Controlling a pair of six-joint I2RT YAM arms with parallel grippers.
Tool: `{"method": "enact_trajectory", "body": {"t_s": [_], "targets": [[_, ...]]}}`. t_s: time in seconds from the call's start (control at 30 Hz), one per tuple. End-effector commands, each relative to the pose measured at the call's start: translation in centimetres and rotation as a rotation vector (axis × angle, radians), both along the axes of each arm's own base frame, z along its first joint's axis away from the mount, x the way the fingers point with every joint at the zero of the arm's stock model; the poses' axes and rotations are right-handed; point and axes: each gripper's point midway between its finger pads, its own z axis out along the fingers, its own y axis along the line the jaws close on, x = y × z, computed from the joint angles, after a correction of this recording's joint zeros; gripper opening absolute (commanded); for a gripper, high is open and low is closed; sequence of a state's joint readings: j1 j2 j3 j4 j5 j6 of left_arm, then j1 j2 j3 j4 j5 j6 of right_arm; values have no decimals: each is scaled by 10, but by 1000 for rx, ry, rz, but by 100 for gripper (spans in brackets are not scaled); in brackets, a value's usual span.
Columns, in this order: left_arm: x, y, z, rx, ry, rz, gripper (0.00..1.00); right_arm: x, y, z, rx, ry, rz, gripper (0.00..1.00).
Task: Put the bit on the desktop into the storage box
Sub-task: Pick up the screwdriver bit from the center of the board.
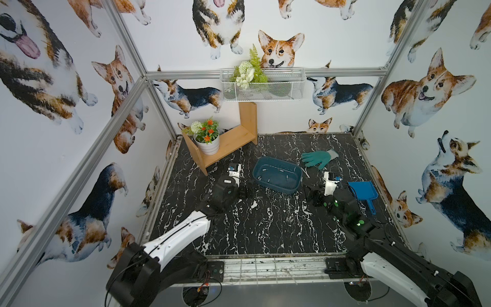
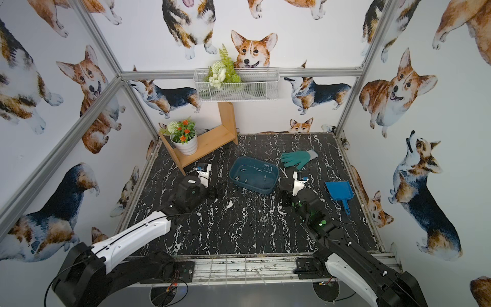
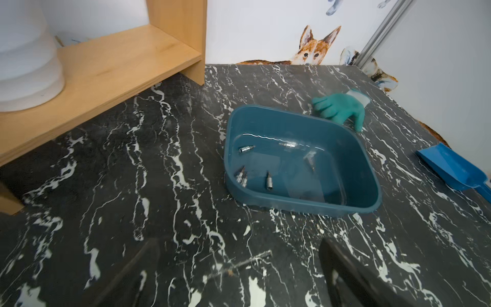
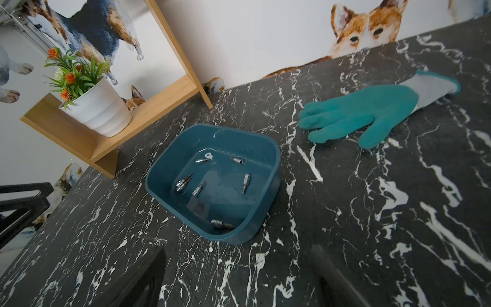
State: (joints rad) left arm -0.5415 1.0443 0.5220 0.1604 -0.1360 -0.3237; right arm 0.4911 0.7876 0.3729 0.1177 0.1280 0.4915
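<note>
Both the left claw [image 3: 237,243] and the right claw [image 4: 237,248] gape wide and empty, flanking the storage box [image 1: 279,189]; a small loose bit [image 1: 289,219] lies on the tabletop [image 1: 239,234], nearer the right claw, toward the robot.

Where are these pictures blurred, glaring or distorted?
Left wrist view: one small metal bit in the shallow teal plastic storage box is smeared. Right wrist view: a bright glint on the box floor. Both top views: the silver frame posts lean apart, wide-angle distortion.
</note>
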Motion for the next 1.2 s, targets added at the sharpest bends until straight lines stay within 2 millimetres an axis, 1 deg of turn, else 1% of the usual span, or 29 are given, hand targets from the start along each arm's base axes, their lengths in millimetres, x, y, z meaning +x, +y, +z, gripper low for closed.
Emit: {"method": "enact_trajectory", "body": {"t_s": [0.0, 0.1, 0.2, 0.37, 0.5, 0.67, 0.77, 0.83, 1.0, 1.17], "targets": [[-11, 24, 2, -2, -81, 75, 100, -16, 12, -25, 34, 162, 52, 86], [-24, 42, -4, -3, -123, 126, 100, -25, 23, -37, 14, 224, 76, 83], [-34, 55, -8, -7, -160, 158, 100, -34, 34, -51, -39, 279, 100, 81], [-39, 67, -1, -18, -206, 205, 100, -49, 50, -74, -69, 393, 144, 74], [-40, 68, -1, -19, -208, 206, 100, -62, 54, -90, -102, 447, 156, 70], [-39, 68, -2, -13, -205, 208, 100, -73, 57, -102, -147, 481, 166, 66], [-39, 68, -1, -13, -206, 210, 100, -75, 58, -106, -159, 485, 164, 64], [-39, 69, -3, -10, -203, 210, 100, -76, 59, -108, -160, 487, 170, 59], [-39, 69, -3, -9, -203, 214, 100, -77, 61, -114, -176, 504, 178, 53], [-38, 69, -4, -6, -202, 213, 100, -75, 65, -114, -171, 502, 185, 48]]}}
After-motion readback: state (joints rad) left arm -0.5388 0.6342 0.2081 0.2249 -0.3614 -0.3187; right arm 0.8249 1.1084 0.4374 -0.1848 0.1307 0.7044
